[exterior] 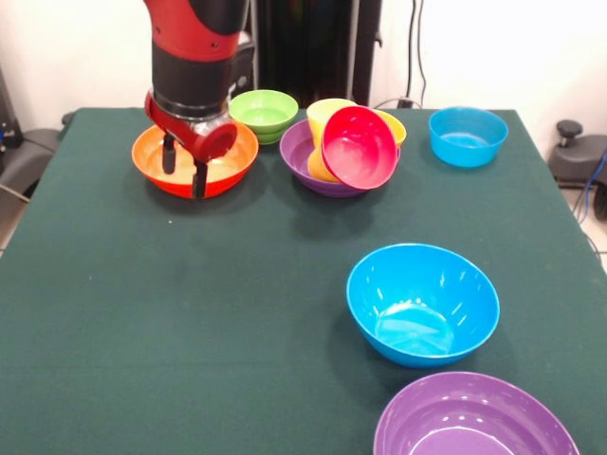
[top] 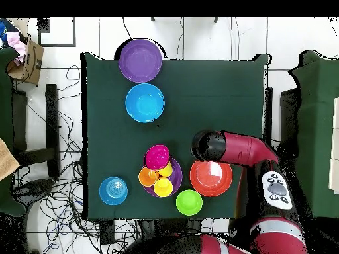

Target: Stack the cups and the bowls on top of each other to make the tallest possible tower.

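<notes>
Front view: the red-and-black tool (exterior: 184,169) hangs over the large glossy orange plastic bowl (exterior: 194,158) at the far left of the green-covered worktop (exterior: 190,313), its two dark fingers (exterior: 199,178) apart and empty, tips down at or just inside the near rim. The step in hand looks like a rim grab on this bowl; to do it well the arm should put one finger inside & one outside the wall, pinch low enough not to slip on the gloss, and lift straight up w/o tipping. Just right of it sits the tower (exterior: 349,147) so far: a purple bowl holding a yellow cup (exterior: 325,123), an orange cup behind, and a small red bowl (exterior: 359,147) leaning on edge, so it is loose & easy to knock. A light green bowl (exterior: 264,114) stands behind, a small blue bowl (exterior: 468,136) far right, a large blue bowl (exterior: 423,303) and second purple bowl (exterior: 474,417) near the camera. Overhead view: the arm's end covers the orange bowl's upper-left rim (top: 211,178); the cluster (top: 159,173) lies just beside it, not touching, w/ the green bowl close below, so approach room is tight.
</notes>
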You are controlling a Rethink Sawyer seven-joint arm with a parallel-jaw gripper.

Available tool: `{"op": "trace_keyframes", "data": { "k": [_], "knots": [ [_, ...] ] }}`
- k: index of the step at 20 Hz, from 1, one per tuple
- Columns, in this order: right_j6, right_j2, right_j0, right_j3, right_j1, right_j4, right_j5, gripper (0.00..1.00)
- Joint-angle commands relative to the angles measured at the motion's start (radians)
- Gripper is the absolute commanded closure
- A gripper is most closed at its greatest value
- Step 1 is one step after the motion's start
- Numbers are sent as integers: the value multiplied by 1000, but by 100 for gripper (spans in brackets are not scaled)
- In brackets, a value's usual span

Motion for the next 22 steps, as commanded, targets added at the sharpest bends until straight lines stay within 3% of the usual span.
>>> {"op": "trace_keyframes", "data": {
  "k": [1, 9, 14, 22],
  "knots": [
    [-88, 79, 23, 80, -39, -32, 95, 0],
    [-2, 66, 10, 164, -20, 10, 73, 0],
    [59, 35, 16, 222, -6, 6, -19, 0],
    [120, -39, 46, 236, 65, -26, -163, 0]
  ]
}}
